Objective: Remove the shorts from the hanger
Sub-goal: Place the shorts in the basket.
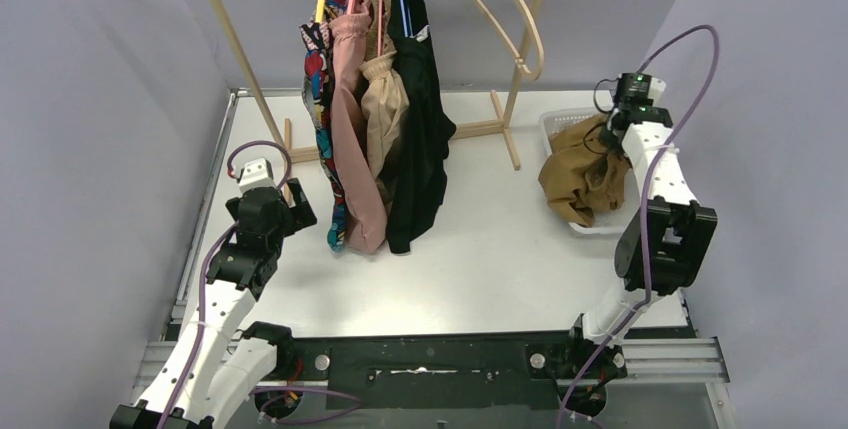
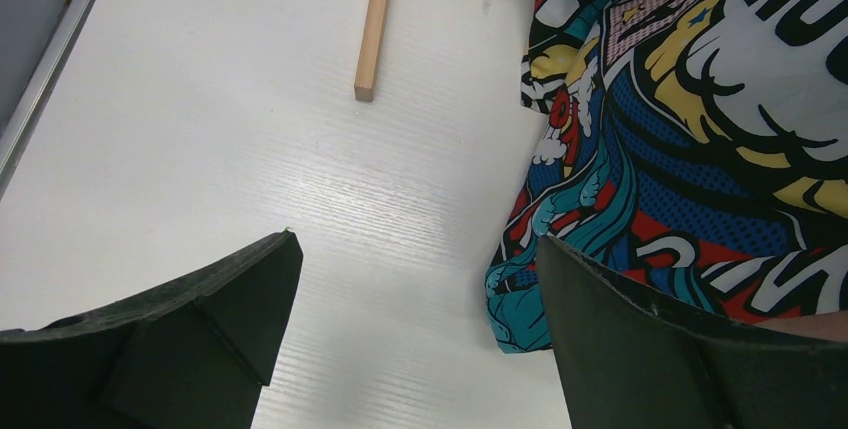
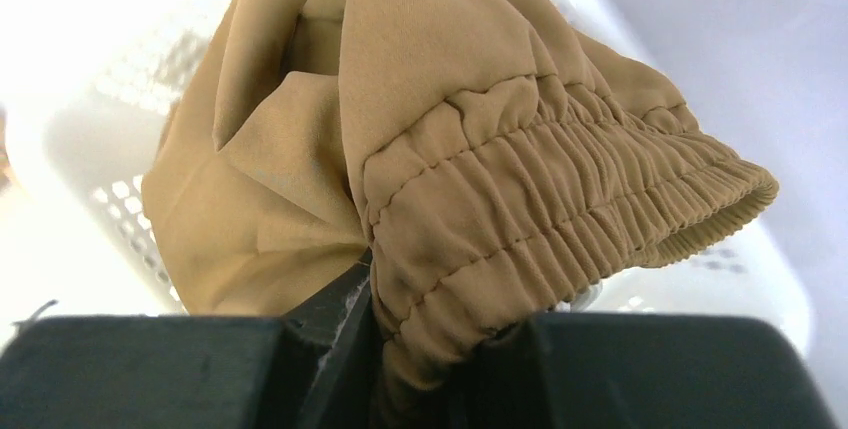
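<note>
The tan-brown shorts are pinched at the waistband by the right gripper over the white basket, far right, presumably so they can be dropped in. The left gripper is spread wide beside the hanging comic print shorts, probably lined up for grabbing next.

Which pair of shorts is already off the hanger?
The tan-brown soft cloth shorts, gripped at the gathered waistband by the right pincer over the white plastic basket; the comic-print, pink, beige and black pairs hang on the wooden rack.
</note>
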Robot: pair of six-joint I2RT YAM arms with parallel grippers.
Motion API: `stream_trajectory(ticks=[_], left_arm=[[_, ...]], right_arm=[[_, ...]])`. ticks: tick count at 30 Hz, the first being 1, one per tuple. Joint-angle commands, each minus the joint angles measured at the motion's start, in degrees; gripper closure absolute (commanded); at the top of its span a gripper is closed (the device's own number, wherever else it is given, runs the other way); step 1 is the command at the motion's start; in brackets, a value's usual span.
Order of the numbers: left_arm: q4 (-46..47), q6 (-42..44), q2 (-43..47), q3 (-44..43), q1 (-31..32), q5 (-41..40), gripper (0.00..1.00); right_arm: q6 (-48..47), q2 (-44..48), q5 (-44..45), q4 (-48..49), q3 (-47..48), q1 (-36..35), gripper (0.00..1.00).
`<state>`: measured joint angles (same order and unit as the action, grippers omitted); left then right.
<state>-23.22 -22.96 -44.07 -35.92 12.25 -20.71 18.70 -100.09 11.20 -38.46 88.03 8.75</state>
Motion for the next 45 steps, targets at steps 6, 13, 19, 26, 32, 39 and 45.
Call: stream_trajectory(ticks=[6,13,19,26,32,39,45], left_arm=[[3.73,1.25,1.33,0.06,-0.35,0.76,0.11],[3.77,1.25,1.78,0.11,-0.31,0.31,0.11],[3.79,1.34,2.27,0.07,-0.37,0.33,0.11],[3.64,1.38,2.73,0.06,-0.35,0.27,0.11],[3.75,1.44,2.89,0.2,-0.3,0.53,0.11],[3.72,1.43,2.8,0.15,-0.26,0.73,0.11],[4.06,1.43,2.67,0.31,0.05,1.25,0.12]], right_arm=[[-8.16,4.58,-1.17,1.6,18.36,4.86,0.99],[-9.62,2.38,-7.99,6.36,12.07,2.86,0.99],[-9.42,-0.47,-3.65,6.44,-3.16,-2.41,0.99],[-5.25,2.47,-3.21,6.99,-10.14,-1.31,1.0],[-4.88,8.68,2.59,1.6,-6.4,-1.26,1.0],[-6.35,18.66,11.73,-2.28,-7.43,-1.23,1.0],[-9.24,17.1,10.44,-2.12,-7.77,-0.57,0.99]])
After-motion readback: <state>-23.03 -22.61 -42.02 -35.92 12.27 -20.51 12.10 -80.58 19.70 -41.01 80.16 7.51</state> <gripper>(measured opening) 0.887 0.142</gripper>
